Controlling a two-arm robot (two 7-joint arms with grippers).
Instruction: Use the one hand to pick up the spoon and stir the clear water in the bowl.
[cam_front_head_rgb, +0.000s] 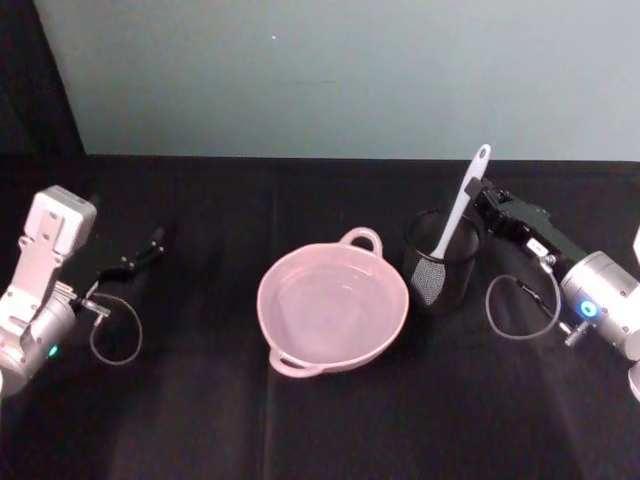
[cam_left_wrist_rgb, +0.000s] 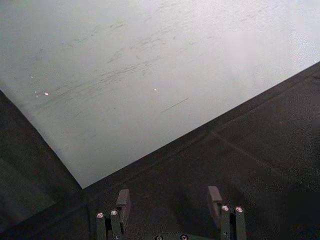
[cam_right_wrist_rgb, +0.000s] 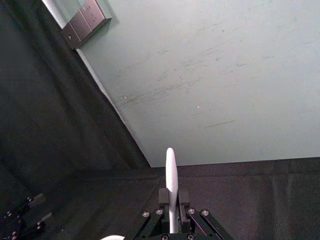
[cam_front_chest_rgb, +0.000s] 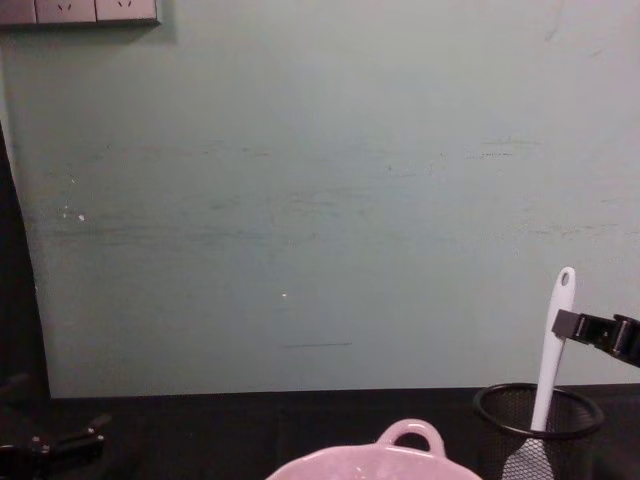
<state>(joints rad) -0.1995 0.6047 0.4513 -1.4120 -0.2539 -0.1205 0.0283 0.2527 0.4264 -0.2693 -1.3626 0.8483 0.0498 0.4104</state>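
The white spoon stands tilted in a black wire-mesh cup, head down and handle tip up. My right gripper reaches in from the right and is shut on the upper handle; the right wrist view shows the spoon held between the fingers. From the chest, the spoon rises out of the cup with the right gripper at its side. Left of the cup sits the pink bowl holding clear water. My left gripper rests open far left, holding nothing.
A black cloth covers the table, and a pale green wall stands right behind it. The mesh cup almost touches the bowl's right side. Loose cables hang off both wrists.
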